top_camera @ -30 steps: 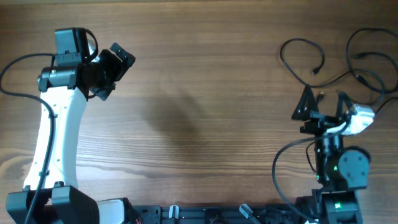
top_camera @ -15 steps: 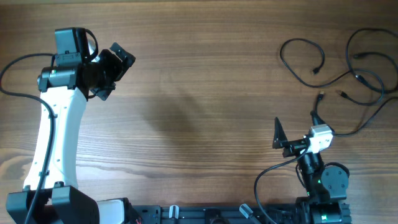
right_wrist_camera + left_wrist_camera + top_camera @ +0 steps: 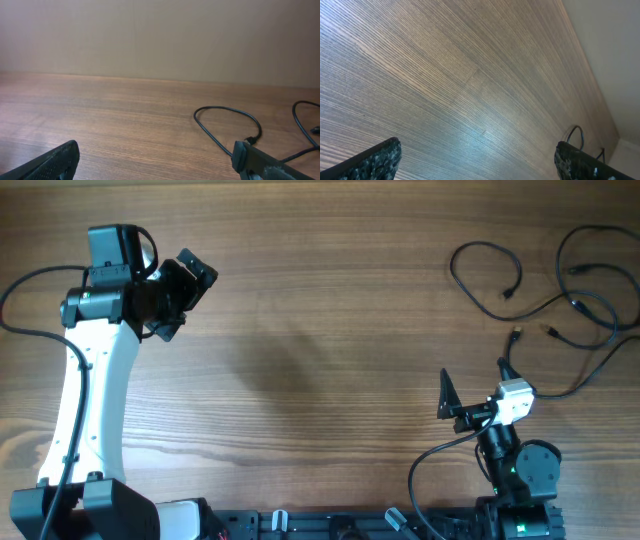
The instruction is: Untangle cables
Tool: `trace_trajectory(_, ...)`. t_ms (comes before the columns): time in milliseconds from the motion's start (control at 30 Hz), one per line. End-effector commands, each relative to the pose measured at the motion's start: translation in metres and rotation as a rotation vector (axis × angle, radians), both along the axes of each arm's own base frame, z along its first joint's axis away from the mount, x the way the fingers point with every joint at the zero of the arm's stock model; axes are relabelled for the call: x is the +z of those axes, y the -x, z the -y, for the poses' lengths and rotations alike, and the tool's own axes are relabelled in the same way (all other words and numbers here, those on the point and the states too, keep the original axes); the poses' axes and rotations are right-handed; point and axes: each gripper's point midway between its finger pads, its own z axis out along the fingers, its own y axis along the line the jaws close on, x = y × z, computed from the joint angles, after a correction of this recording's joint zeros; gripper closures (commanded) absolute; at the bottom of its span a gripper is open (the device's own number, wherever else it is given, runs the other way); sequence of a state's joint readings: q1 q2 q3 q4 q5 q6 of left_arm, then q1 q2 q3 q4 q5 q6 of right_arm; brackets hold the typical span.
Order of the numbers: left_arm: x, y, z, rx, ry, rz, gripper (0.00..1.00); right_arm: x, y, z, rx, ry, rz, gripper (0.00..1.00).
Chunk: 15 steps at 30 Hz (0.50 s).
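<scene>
moved: the right hand (image 3: 473, 385) has pulled back from the cables (image 3: 576, 304) toward its own base compared with a second ago. Over the last half second nothing really shifts, and the left arm hasn't budged at all.
right hand: closest to the base edge, fingers spread wide with nothing between them, pointing out over bare worktop (image 3: 330, 330).
left hand (image 3: 190, 302): further out on the far left, also spread wide and empty, well apart from the action.
cables: far right of the worktop, thin black cords in loose loops. One loop sits off to the left by itself, and the others cross each other near the right edge. A couple of small plug ends lie just beyond the right hand.
step: looks like a pause between pulls to me, not done, since strands on the right still overlap.
next move: probably reach back out, pinch one cord near a crossing and drag it clear. They're thin and lie flat, so the pinch has to come down low.
writing: no brand or label I can read anywhere.
</scene>
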State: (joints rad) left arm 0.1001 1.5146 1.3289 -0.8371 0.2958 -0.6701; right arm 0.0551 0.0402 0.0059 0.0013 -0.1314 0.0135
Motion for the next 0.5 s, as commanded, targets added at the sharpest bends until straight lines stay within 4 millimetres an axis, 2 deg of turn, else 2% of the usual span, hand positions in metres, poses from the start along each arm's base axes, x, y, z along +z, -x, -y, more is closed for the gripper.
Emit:
trace_trajectory(0,0.0,-0.002,-0.003,-0.001,-0.012,0.005,0.0,0.001,0.0,-0.002,0.013,-0.014,0.001,0.0)
trace_trajectory(67,0.001,-0.002,-0.004,0.002,-0.018,0.008,0.0,0.001,0.0,-0.002,0.013,-0.014,0.001,0.0)
trace_trajectory(167,0.015,0.001,-0.004,-0.01,-0.034,0.053,0.0,0.001,0.0,-0.002,0.013,-0.014,0.001,0.0)
trace_trajectory(233,0.032,-0.003,0.006,-0.167,-0.13,0.19,0.0,0.001,0.0,-0.002,0.013,-0.014,0.0,0.0)
trace_trajectory(300,0.041,-0.001,0.02,-0.305,-0.2,0.306,0.0,0.001,0.0,-0.002,0.013,-0.013,0.001,0.0)
trace_trajectory(400,0.042,0.019,0.043,-0.474,-0.32,0.547,0.0,0.001,0.0,-0.002,0.013,-0.014,0.001,0.0)
trace_trajectory(467,0.041,0.03,0.046,-0.475,-0.344,0.669,0.0,0.001,0.0,-0.002,0.013,-0.014,0.001,0.0)
